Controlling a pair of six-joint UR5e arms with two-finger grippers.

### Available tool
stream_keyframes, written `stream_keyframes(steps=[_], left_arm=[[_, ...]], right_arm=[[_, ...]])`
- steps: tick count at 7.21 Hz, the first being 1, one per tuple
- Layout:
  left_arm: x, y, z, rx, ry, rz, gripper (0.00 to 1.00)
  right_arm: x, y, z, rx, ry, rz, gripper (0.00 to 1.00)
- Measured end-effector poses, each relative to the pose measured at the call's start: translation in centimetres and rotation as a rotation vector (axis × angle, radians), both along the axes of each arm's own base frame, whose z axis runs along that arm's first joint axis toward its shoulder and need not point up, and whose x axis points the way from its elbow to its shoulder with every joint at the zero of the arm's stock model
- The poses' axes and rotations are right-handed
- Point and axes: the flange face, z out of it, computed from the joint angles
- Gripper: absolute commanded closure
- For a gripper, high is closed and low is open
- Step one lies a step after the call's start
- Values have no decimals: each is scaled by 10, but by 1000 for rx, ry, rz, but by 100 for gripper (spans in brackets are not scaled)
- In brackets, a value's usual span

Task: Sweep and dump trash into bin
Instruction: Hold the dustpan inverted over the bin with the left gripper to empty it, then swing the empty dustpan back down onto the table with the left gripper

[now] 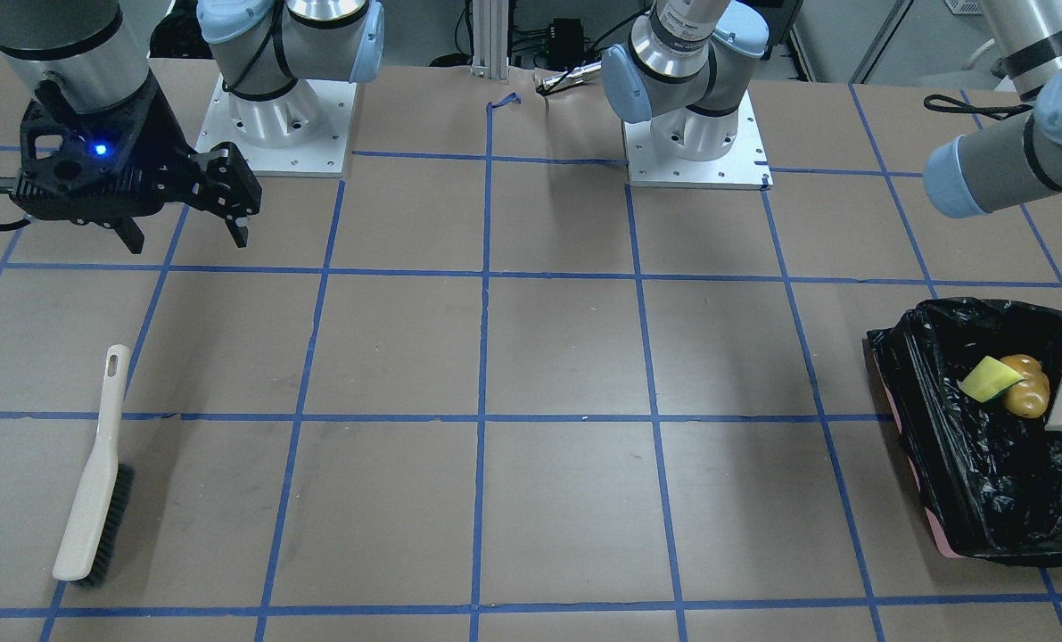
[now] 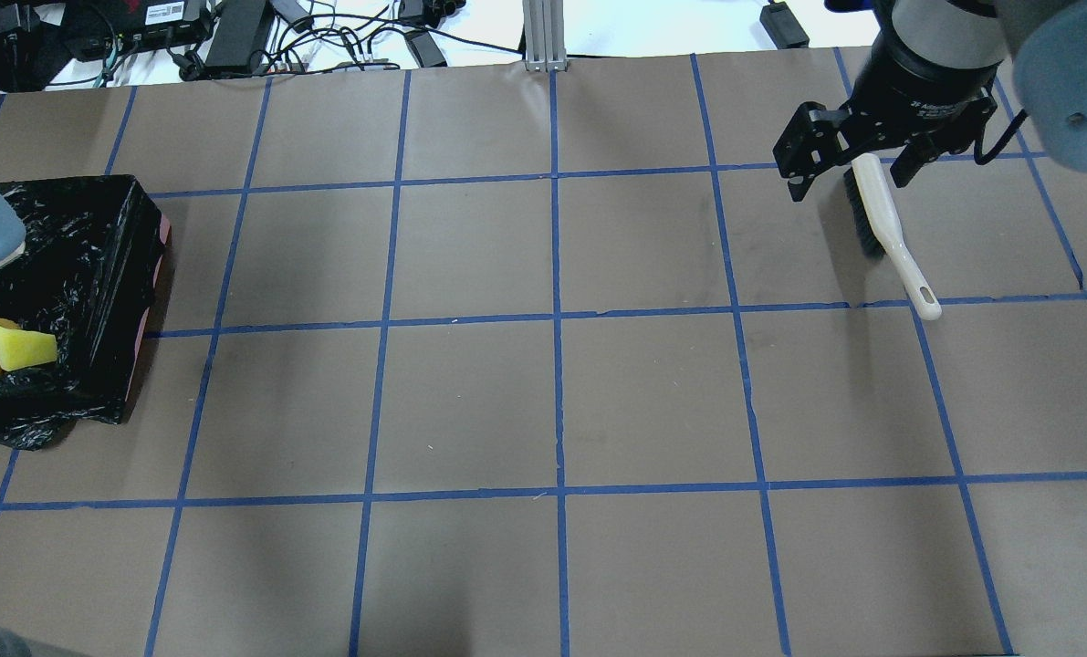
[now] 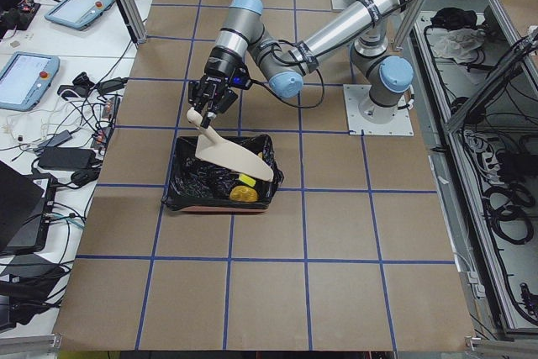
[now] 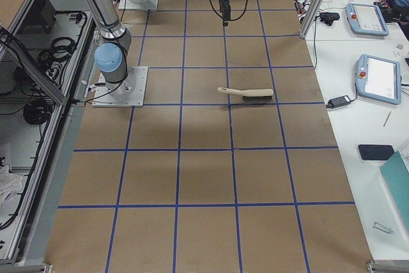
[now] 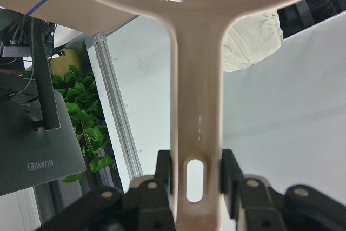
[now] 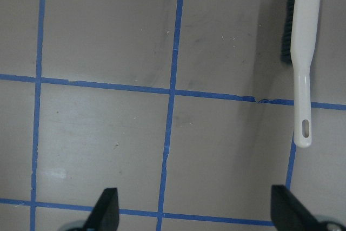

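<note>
dustpan (image 5: 197, 106), clamped by its handle in the left claw (image 5: 195, 171), tips over the bin (image 1: 932, 446) below it, where 2 trash pieces (image 1: 1012, 388) lie, so dumping looks nearly done and next calls for setting the dustpan down; right claw (image 6: 194, 209) gapes wide, brush (image 6: 303, 52) on the surface near it.

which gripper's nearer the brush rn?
Right. The right gripper hangs open above the table close to the brush, not touching it. The left gripper is at the table's far end, holding the dustpan over the bin.
</note>
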Motion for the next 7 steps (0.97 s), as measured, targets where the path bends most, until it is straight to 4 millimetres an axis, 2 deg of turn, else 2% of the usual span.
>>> stream_keyframes(steps=[2, 4, 5, 7], left_arm=[[8, -22, 20, 104, 132, -67, 100], [16, -40, 47, 177, 365, -124, 100], [16, -45, 48, 163, 505, -116, 100], [3, -51, 32, 94, 762, -10, 100]], right_arm=[[0, 0, 0, 4, -1, 0, 0], [1, 1, 0, 8, -2, 1, 0], [1, 1, -1, 9, -3, 0, 0], [0, 1, -1, 12, 0, -1, 0]])
